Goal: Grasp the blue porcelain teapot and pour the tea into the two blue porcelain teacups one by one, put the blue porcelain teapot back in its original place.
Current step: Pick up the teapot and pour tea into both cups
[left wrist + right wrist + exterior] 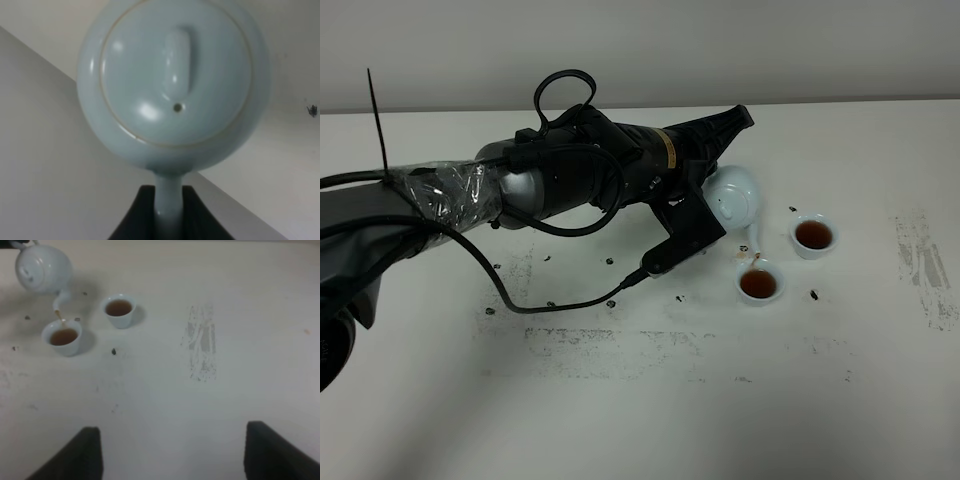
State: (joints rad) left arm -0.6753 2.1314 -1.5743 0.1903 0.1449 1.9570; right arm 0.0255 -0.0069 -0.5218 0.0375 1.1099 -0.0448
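While the left gripper (167, 220) squeezes its handle, the blue porcelain teapot (735, 195) tips, spout toward 5 o'clock, over the near teacup (759, 284); the right gripper (170, 450) is spread wide.

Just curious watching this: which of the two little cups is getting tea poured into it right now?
The teacup directly under the teapot spout, catching the stream; the other cup sits apart.
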